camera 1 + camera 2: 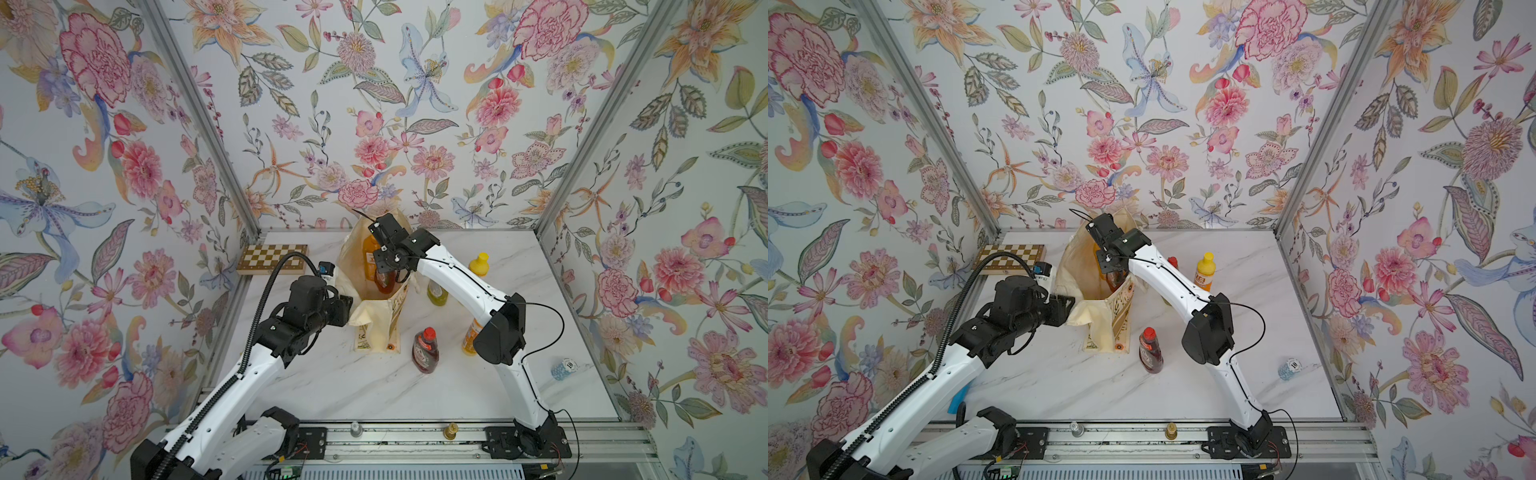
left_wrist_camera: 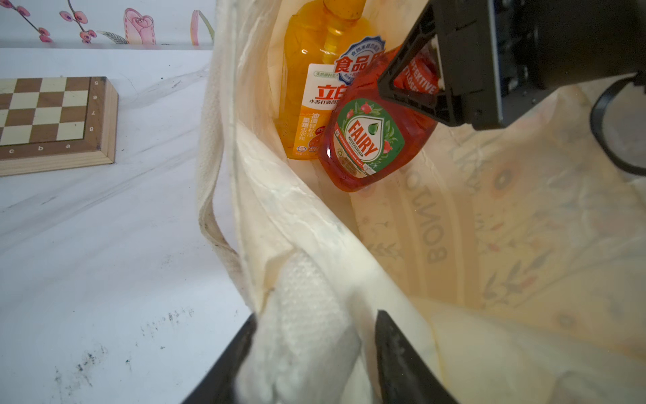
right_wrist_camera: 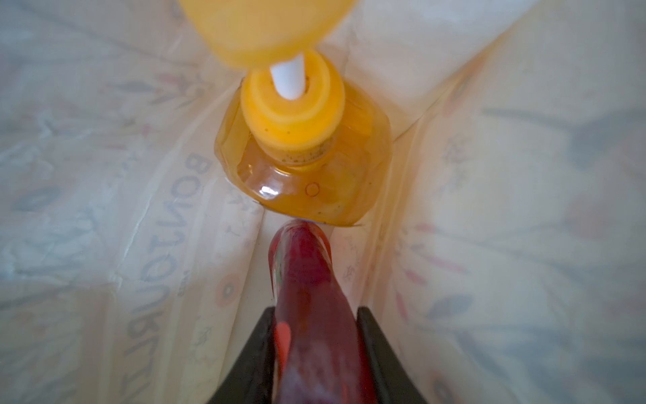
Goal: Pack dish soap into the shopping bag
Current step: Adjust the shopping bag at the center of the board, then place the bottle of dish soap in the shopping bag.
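Note:
The cream shopping bag (image 1: 374, 320) (image 1: 1096, 320) stands open at the middle back of the table. My left gripper (image 1: 347, 305) (image 2: 316, 318) is at its near left rim, jaws closing round the cloth. My right gripper (image 1: 386, 274) (image 3: 314, 311) reaches down into the bag, shut on a dark-red dish soap bottle (image 2: 370, 147) (image 3: 307, 280). That bottle leans against the tall orange pump bottle (image 2: 307, 105) (image 3: 304, 168) inside the bag. On the table to the right stand a dark-red bottle (image 1: 425, 351), an olive-green one (image 1: 437, 293) and two orange ones (image 1: 478, 263) (image 1: 471, 336).
A wooden chessboard (image 1: 272, 258) (image 2: 52, 119) lies at the back left. A stack of poker chips (image 1: 564, 368) sits near the right wall. The right arm's elbow (image 1: 498, 332) partly hides the nearer orange bottle.

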Motion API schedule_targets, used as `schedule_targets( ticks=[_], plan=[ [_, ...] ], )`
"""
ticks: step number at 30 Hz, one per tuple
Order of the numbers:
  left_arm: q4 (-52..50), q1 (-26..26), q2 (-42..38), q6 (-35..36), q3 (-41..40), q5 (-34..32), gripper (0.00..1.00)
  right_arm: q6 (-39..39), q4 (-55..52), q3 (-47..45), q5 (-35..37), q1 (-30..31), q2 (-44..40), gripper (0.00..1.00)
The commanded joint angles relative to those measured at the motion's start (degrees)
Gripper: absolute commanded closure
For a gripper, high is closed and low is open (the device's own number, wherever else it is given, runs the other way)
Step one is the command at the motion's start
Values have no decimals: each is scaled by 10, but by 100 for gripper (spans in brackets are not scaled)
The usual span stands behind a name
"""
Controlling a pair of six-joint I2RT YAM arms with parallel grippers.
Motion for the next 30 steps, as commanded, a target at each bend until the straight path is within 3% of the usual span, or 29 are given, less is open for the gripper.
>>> schedule_targets(
  ticks=[1,8,11,30],
  plan=[
    [-14,-6,-7,12,25,7,61,-21,88,24,8,5,-5,100],
    [3,-6,5,22,69,20,88,-11,88,-11,-34,13,-26,100],
    [9,-6,10,27,83,20,95,-13,88,-10,-42,20,-21,100],
    [20,-8,10,20,94,61,100,27,97,84,-3,18,92,100]
  ],
)
